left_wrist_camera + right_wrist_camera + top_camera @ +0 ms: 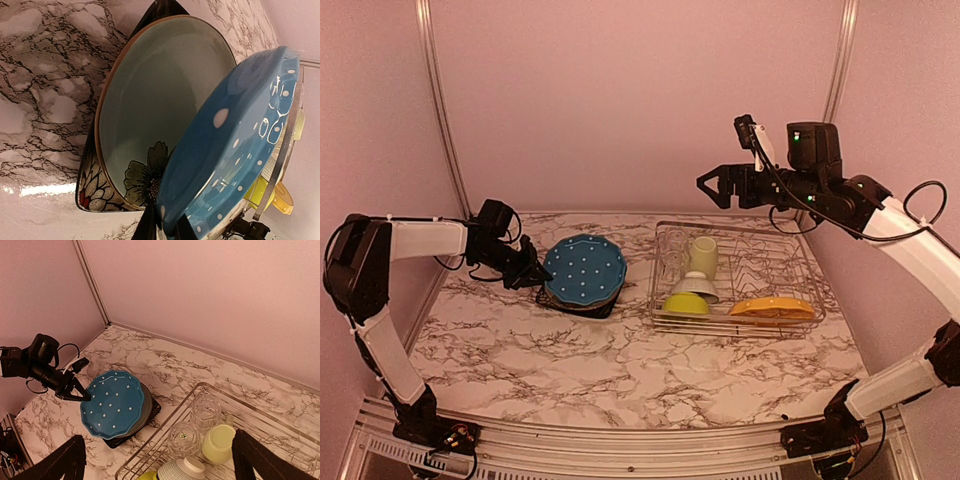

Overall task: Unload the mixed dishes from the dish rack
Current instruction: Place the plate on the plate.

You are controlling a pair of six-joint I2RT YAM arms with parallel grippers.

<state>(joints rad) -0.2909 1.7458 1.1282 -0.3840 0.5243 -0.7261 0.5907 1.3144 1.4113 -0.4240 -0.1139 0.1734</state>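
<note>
Left claw (pixel 528 270) is clamped on the left rim of the blue plate (pixel 584 270), low over the counter (pixel 620 370). Blue plate sits tilted over the dark plate (pixel 145 100), left of the rack (pixel 790 325). Right claw (pixel 712 185) is up high over the rack's far left, jaws wide apart, holding nothing. In the rack: glass (pixel 674 255) and mug (pixel 703 255) far left, white bowl (pixel 696 287) and lime bowl (pixel 686 303) near left, orange plate (pixel 772 308) near right.
</note>
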